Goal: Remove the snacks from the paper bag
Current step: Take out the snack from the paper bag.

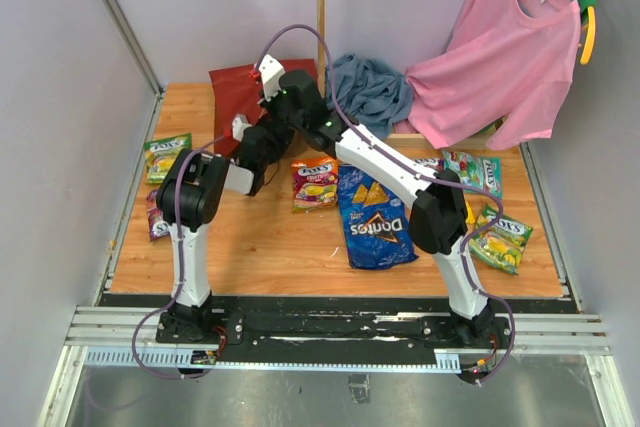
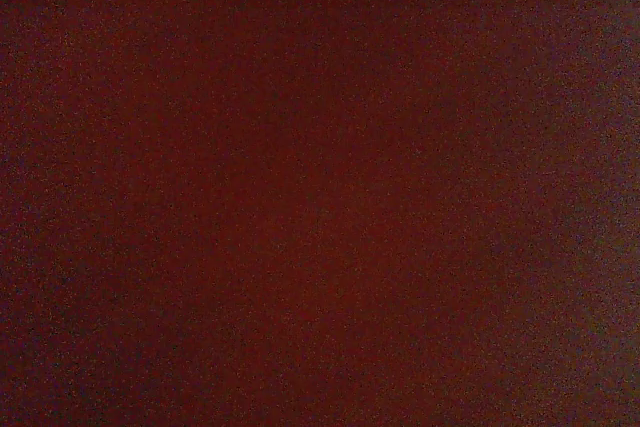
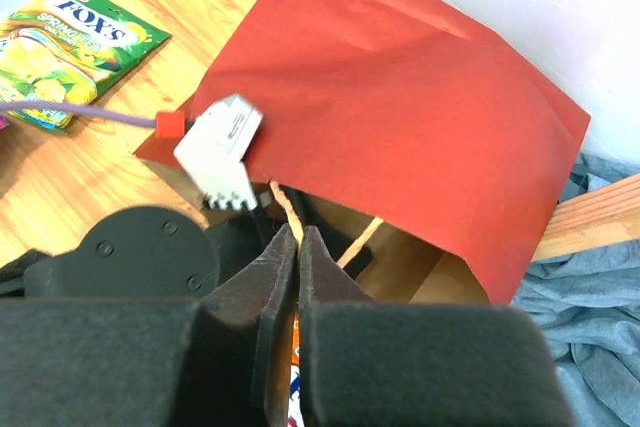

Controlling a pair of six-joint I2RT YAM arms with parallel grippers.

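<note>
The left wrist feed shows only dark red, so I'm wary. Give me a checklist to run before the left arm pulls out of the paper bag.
1. Right tool shut on the cord handle: ok.
2. Paper bag mouth open, brown inside showing: ok.
3. Left arm reaching in through the mouth: ok.
4. Left tool closed on a snack: cannot tell; it is hidden inside the bag.
5. More snacks inside the bag: cannot tell.
6. Bare table beside the Doritos bag to set a snack down: ok.
</note>
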